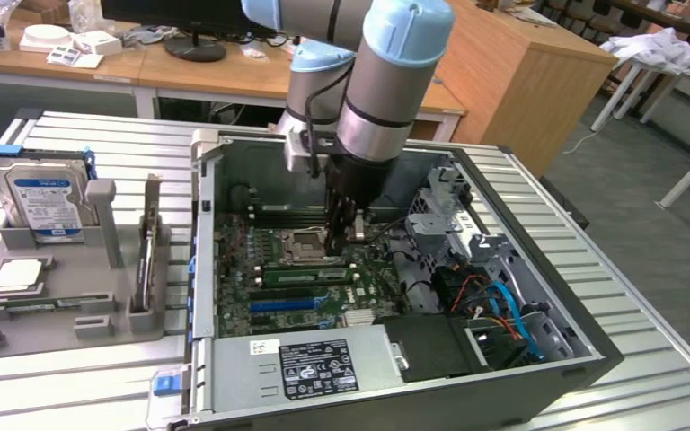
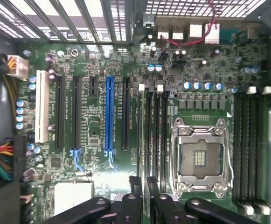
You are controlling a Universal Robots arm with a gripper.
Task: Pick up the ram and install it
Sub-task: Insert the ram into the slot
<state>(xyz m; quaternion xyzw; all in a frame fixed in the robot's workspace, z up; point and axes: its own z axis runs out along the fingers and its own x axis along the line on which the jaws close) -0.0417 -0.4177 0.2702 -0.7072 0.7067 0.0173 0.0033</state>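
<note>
Ram [image 1: 305, 274], slim green stick with dark chips, along motherboard [image 2: 86, 116] slot, claw [image 2: 142, 179] close by, not gripped

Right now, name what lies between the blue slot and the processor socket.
In the wrist view: one black slot, then a row of long memory slots, between the blue slot and the processor socket.

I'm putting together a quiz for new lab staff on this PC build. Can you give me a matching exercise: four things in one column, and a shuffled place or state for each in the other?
1. hard drive
2. processor chip
3. processor socket
4. gripper

a. empty, on the motherboard
b. standing on edge in the grey holder
c. inside the open case, over the motherboard
d. lying flat in the grey holder

Pairs: 1-b, 2-d, 3-a, 4-c
</note>
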